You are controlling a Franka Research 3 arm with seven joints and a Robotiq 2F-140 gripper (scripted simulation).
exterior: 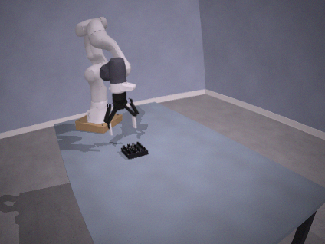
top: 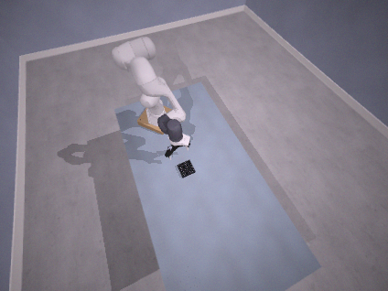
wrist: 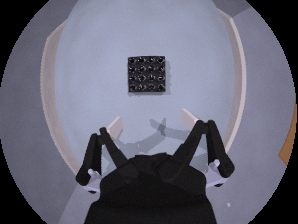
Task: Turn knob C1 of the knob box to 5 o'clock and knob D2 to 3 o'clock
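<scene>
The knob box (top: 186,168) (exterior: 139,155) (wrist: 146,73) is a small black square block that stands flat on the blue table. Its top bears a four-by-four grid of black knobs with pale marks. The printed names, the socket and the directions of the white lines are too small to read, so I cannot tell where C1 and D2 point. My gripper (top: 179,152) (exterior: 123,130) (wrist: 151,118) is wide open and empty. It hangs above the table, higher than the box and on the robot-base side of it, and touches nothing.
The blue table top (top: 220,206) (exterior: 199,184) (wrist: 100,45) extends around the box. The arm's wooden base plate (top: 151,127) (exterior: 92,126) is at the back of the table, behind the gripper. Arm shadows fall on the table near the base. No other loose object shows on the table.
</scene>
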